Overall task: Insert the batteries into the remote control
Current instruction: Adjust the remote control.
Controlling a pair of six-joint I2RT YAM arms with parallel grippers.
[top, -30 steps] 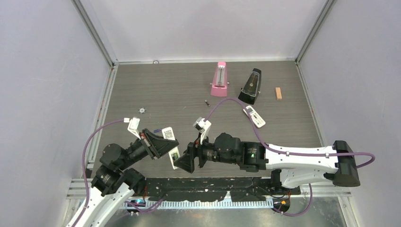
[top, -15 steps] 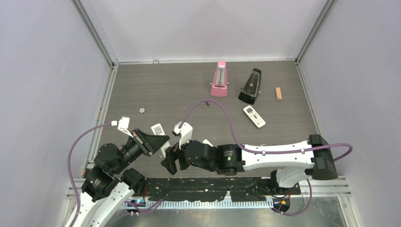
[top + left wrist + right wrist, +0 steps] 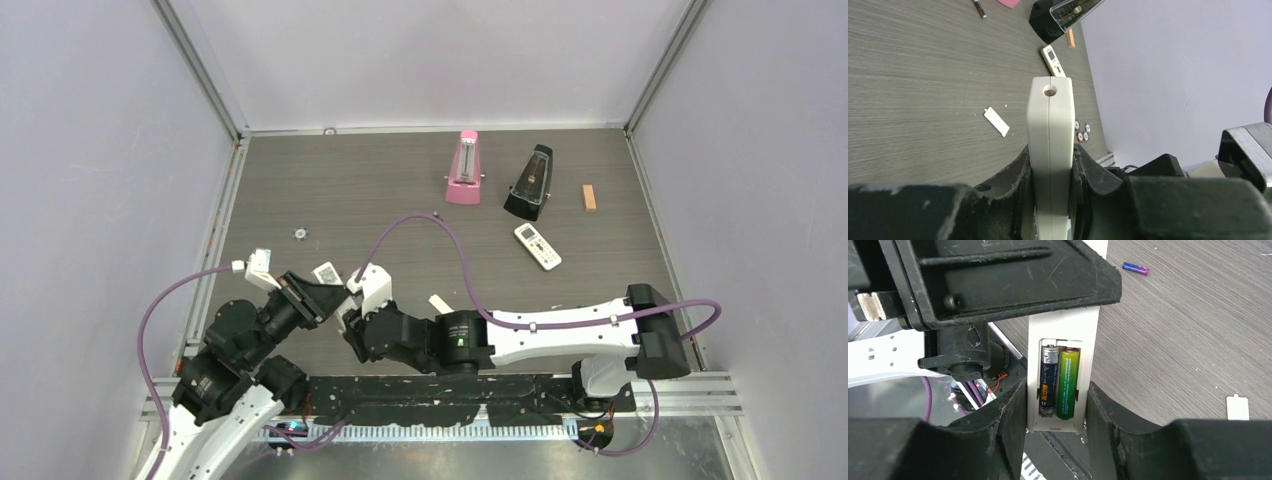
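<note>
Top external camera was fixed high above and behind the arm bases, looking down on the whole table point(image 3: 330, 190) from a distance. Left wrist camera sat close against the remote control point(image 3: 1050, 150), sighting along its edge toward the table's far right side. Right wrist camera faced the same remote's open back at close range. All three views shared the flat white piece point(image 3: 440, 303).

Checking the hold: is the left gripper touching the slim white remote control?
Touching: left wrist view shows the left gripper clamping the slim white remote control on both sides.
</note>
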